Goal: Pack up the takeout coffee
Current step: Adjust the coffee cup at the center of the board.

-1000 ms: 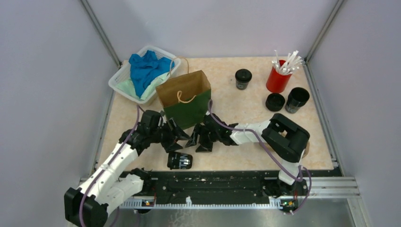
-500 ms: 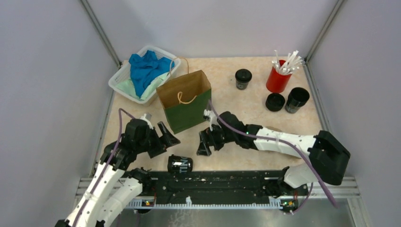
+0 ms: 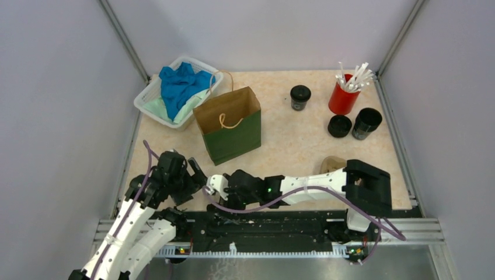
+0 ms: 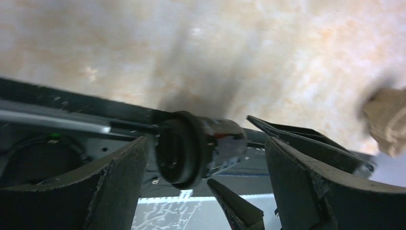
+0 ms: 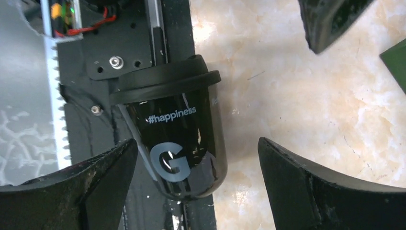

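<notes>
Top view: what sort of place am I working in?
Probably a lab test cell staged as a takeout coffee counter: plain walls enclose a table set with a paper bag, a lidded black cup and a red cup of sticks.

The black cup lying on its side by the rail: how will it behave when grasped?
The cup lies on its side and is round-bodied, so a nudge would probably roll it. Its glossy wall looks slippery and may dent if squeezed hard. The lid appears seated, so it should stay on.

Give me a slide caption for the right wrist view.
Open right gripper frames a lidded black cup lying on its side over the base rail.
</notes>
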`<state>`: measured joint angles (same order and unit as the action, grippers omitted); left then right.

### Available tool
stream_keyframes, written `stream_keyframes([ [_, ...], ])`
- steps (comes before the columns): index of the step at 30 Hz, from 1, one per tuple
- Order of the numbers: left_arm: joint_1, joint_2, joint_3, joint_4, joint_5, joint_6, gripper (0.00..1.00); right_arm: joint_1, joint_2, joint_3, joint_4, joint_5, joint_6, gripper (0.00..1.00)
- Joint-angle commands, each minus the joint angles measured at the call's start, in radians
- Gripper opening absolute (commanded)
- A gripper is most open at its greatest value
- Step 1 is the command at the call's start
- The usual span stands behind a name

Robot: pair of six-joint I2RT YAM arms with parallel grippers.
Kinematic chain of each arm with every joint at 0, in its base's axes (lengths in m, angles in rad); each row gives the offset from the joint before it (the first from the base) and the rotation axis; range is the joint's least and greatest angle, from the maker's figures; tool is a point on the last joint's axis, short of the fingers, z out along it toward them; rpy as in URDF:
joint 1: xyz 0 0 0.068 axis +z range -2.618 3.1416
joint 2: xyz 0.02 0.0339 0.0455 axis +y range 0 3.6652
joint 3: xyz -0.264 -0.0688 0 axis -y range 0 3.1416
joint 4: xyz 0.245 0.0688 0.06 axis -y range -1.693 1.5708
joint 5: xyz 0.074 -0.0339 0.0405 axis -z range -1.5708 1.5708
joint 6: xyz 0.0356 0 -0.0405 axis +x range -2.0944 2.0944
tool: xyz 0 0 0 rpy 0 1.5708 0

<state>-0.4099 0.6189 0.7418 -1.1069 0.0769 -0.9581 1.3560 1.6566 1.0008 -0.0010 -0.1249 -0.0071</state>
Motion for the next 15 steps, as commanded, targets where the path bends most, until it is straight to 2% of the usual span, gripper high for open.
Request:
stream_keyframes([
  [1, -0.006, 0.001, 0.043, -0.085, -0.067, -0.06, 0.97, 0.063, 0.077, 0.089, 0.037, 0.062, -0.133, 0.95],
  [9, -0.006, 0.007, 0.052, -0.073, -0.054, -0.033, 0.97, 0.072, 0.124, 0.079, 0.071, 0.052, -0.146, 0.9],
  [15, -0.006, 0.026, 0.05, -0.023, 0.024, 0.019, 0.97, 0.072, 0.089, 0.02, 0.155, 0.103, -0.134, 0.81],
])
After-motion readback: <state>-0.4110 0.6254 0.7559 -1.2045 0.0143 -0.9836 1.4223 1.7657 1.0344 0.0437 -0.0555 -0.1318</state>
